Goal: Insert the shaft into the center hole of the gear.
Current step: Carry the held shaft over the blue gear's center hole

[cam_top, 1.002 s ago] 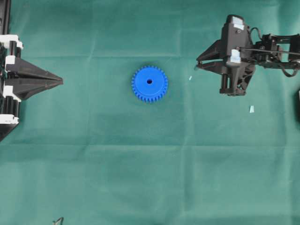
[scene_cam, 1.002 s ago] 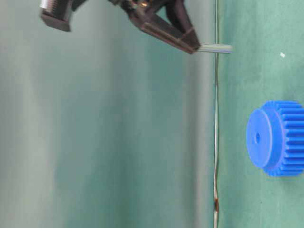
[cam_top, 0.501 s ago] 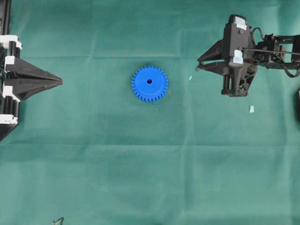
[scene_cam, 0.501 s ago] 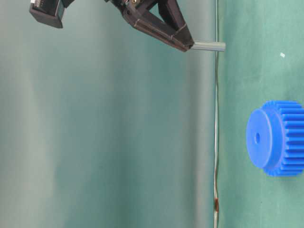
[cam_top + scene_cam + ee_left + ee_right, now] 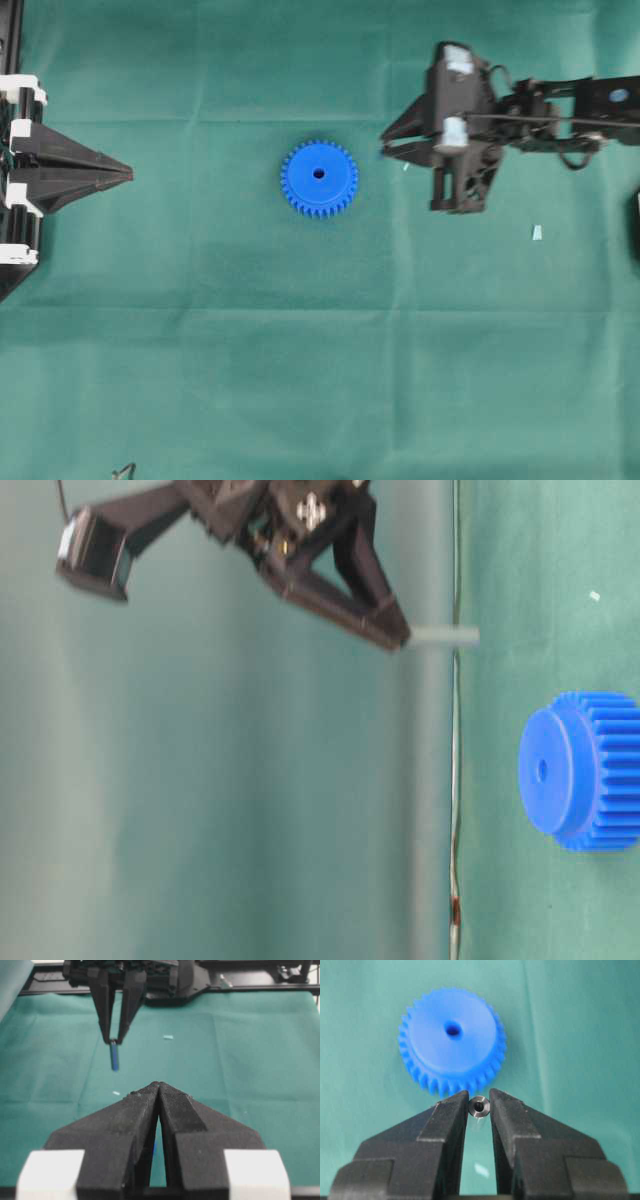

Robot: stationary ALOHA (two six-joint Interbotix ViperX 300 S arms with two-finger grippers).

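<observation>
— What do we see of our matte black, wedge-shaped left gripper (image 5: 128, 173)?
— White blocks behind it.
— And the black right gripper (image 5: 384, 146)?
— Thin black cables, silver screws, tapered fingers (image 5: 445, 1125).

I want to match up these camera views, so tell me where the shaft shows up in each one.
Overhead: not discernible, hidden at the right gripper tips.
Table-level: shaft upper middle, sticking out of that gripper toward the cloth.
Left wrist: upper left, hanging below it.
Right wrist: lower centre, end-on.
Shared landmark: the gear.
</observation>
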